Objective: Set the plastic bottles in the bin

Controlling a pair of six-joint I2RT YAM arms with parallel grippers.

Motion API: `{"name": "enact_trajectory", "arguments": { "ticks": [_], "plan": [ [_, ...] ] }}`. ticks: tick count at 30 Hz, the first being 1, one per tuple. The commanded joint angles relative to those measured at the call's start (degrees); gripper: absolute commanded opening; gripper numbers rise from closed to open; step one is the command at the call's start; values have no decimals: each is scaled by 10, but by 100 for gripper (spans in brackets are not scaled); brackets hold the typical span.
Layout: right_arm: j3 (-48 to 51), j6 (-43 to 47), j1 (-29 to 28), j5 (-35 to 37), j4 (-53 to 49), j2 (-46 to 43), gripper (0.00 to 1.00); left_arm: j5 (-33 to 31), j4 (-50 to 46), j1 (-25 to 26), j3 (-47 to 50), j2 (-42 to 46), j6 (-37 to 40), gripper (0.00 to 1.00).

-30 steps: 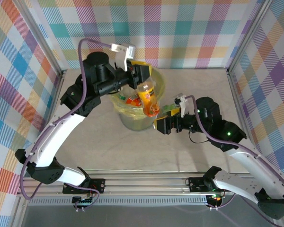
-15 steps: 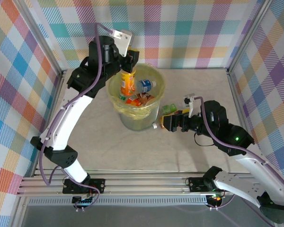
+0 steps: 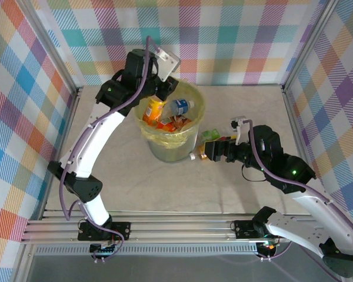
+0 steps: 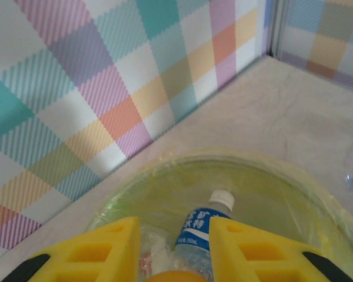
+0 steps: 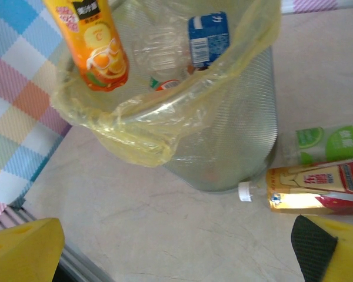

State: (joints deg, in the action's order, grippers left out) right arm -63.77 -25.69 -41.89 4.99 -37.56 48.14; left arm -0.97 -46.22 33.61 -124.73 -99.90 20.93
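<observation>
Fingers of the left gripper [image 4: 175, 226] are closed over the bin [image 3: 195, 101], so the orange juice bottle [image 5: 91, 41] leaning inside, beside a blue-labelled bottle [image 4: 200, 229], is still held. Right gripper [image 3: 209, 153], spread wide, hangs well above the table facing a red-and-gold bottle [image 5: 317, 188] and green-labelled bottle [image 5: 326, 144] at the bin's foot; its wrist camera shows their labels, overhead barely.

No word, brand or number can be read for certain. In the right wrist view the orange-label bottle [image 5: 91, 44] at eleven o'clock carries small characters above a fruit picture, too blurred to read; the blue-label bottle [image 5: 207, 36] inside the bin [image 5: 235, 135] at one o'clock bears white characters, illegible here and in the left wrist view; on the desk [image 5: 165, 235] at three o'clock, the green-label bottle [image 5: 329, 144] shows pale lettering beside a lime picture; the red-and-gold bottle [image 5: 317, 187] just beside it has unreadable fine print.
</observation>
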Motion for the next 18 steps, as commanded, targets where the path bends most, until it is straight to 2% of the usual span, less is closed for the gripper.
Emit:
{"name": "enact_trajectory", "arguments": {
  "ticks": [1, 9, 13, 18],
  "plan": [
    [0, -33, -1, 72, -30, -12, 100, 42, -27, -2, -3, -11, 35, 3],
    [-16, -142, 1, 251, -153, -21, 100, 51, -60, 18, 4, -35, 72, 18],
    [-6, -174, 6, 281, -179, -40, 100, 69, -76, 25, 5, -48, 77, 27],
    [2, -189, 12, 293, -192, -60, 100, 82, -99, 40, 4, -67, 86, 45]
  ]
}}
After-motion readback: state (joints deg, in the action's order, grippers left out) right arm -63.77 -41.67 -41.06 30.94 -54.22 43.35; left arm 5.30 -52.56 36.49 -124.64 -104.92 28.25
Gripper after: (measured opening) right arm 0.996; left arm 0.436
